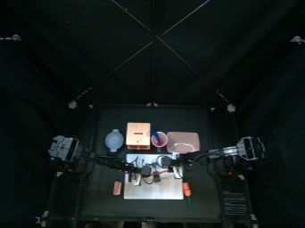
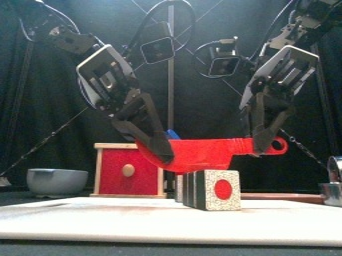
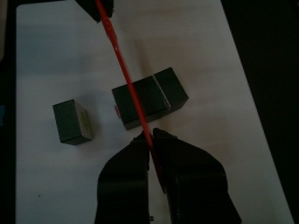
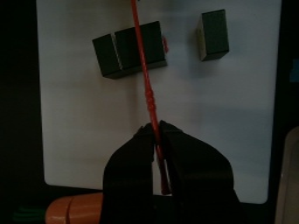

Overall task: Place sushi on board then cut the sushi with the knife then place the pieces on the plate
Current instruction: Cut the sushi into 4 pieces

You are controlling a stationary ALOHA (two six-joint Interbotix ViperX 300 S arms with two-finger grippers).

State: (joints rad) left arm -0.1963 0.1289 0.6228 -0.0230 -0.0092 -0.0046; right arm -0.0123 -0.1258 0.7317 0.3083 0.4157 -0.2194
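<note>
While both claws held the red knife (image 2: 207, 152) flat above the sushi roll (image 2: 214, 190), the job was at the cutting step. The left gripper (image 2: 158, 148) was closed tight on one end of the knife. The right gripper (image 2: 254, 135) was closed tight on the other end. The roll sat near the middle of the white board (image 3: 239, 52). One piece (image 3: 70, 121) lay apart from the two blocks (image 3: 149, 94) that were stuck together. In the left wrist view the blade ran across the bigger of those two blocks, close to its middle.

I think the next move was to push the knife straight down through the middle of that block. Both arms would have to go down together so the blade stayed level.

The board had bare room all around the roll, so the blocks could slide a bit and not fall off. The loose piece was nearer one long edge. The pink tray (image 1: 183, 141) sat past the board, right of the middle in the top view, with open table between them.
</note>
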